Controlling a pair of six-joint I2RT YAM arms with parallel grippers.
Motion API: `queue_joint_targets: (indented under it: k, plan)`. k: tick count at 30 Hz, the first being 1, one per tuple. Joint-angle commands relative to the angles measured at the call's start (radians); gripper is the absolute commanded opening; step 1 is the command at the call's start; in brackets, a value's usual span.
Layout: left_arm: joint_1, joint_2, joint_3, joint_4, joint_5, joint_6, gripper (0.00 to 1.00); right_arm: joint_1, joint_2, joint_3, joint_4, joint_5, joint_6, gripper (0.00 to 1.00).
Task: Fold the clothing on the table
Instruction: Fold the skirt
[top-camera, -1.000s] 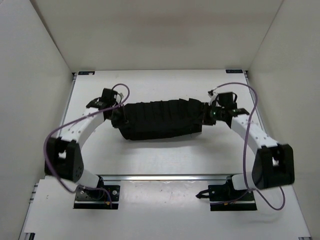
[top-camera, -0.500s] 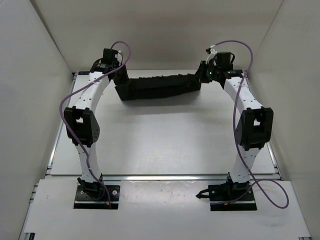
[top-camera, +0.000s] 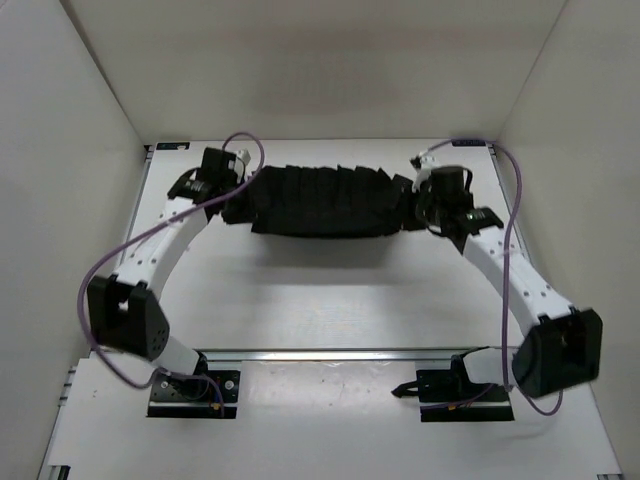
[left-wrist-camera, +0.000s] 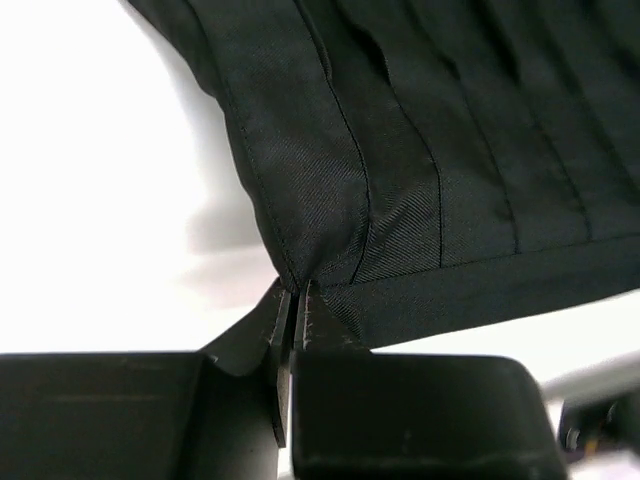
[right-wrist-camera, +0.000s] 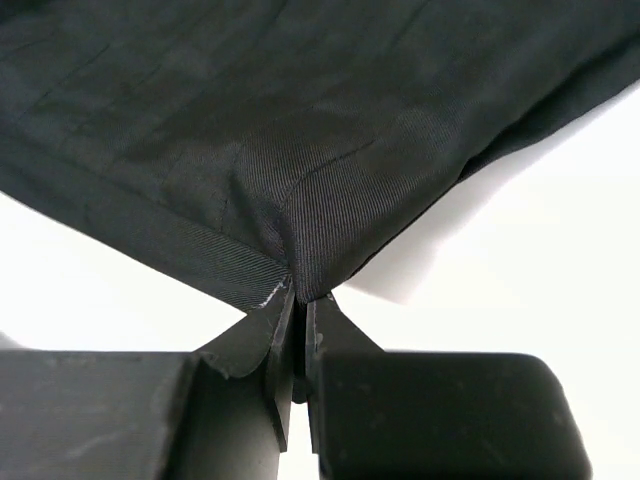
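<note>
While the left hand (top-camera: 230, 198) and right hand (top-camera: 417, 211) each pinch an end corner, the pleated black garment (top-camera: 320, 200) stretches between them at the far middle of the white counter (top-camera: 320, 300); moving both together, level, should avoid bunched pleats.

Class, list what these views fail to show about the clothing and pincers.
Left wrist view: clothing runs off the top and right edges; only the corner in the left pincer shows.
Right wrist view: likewise, off the top edge above the right pincer.
Top view: both grips, too small, black on black.
Top view: whether the clothing touches the table, hidden by its own bulk.
</note>
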Motion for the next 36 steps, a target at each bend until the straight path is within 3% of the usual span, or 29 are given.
queue_joint_targets:
  k: [1,5,9,12,17,20,24,26,27,30,32,33,34,36]
  plan:
    - [-0.033,-0.229,-0.182,-0.037,-0.045,-0.013,0.0,0.029,-0.198,-0.196,-0.028,0.1,0.098,0.0]
    - [-0.059,-0.366,-0.252,-0.132,-0.03,-0.053,0.0,0.051,-0.349,-0.267,-0.108,0.082,0.173,0.0]
    - [0.013,-0.36,-0.227,-0.136,-0.021,-0.037,0.0,-0.025,-0.309,-0.261,-0.042,-0.011,0.173,0.0]
    - [0.054,-0.224,-0.197,-0.096,0.033,0.005,0.0,-0.093,-0.148,-0.219,0.012,-0.096,0.155,0.0]
    - [0.061,-0.038,-0.172,0.004,0.03,-0.001,0.0,-0.09,0.08,-0.108,0.036,-0.107,0.115,0.01]
    - [0.091,0.039,-0.169,0.053,0.045,-0.009,0.0,-0.102,0.217,-0.042,0.055,-0.162,0.127,0.09]
    - [0.104,0.111,-0.085,0.035,0.032,0.006,0.0,-0.112,0.312,0.05,0.049,-0.173,0.11,0.02]
    - [0.104,0.16,-0.049,0.026,0.039,0.014,0.01,-0.112,0.337,0.087,0.046,-0.187,0.112,0.08]
    - [0.11,0.177,-0.031,0.01,0.038,0.02,0.07,-0.118,0.355,0.092,0.047,-0.202,0.118,0.14]
    - [0.101,0.253,0.056,-0.026,0.068,0.031,0.45,-0.124,0.383,0.116,0.038,-0.214,0.126,0.44]
    - [0.09,0.257,0.081,-0.054,0.049,0.04,0.65,-0.115,0.368,0.113,0.049,-0.21,0.119,0.56]
    - [0.079,0.238,0.086,-0.047,0.03,0.04,0.85,-0.109,0.358,0.104,0.061,-0.196,0.101,0.62]
    - [0.071,0.235,0.077,-0.04,0.016,0.046,0.99,-0.107,0.343,0.089,0.068,-0.191,0.095,0.64]
    - [0.067,0.183,0.058,-0.021,-0.011,0.042,0.98,-0.102,0.28,0.035,0.11,-0.187,0.096,0.69]
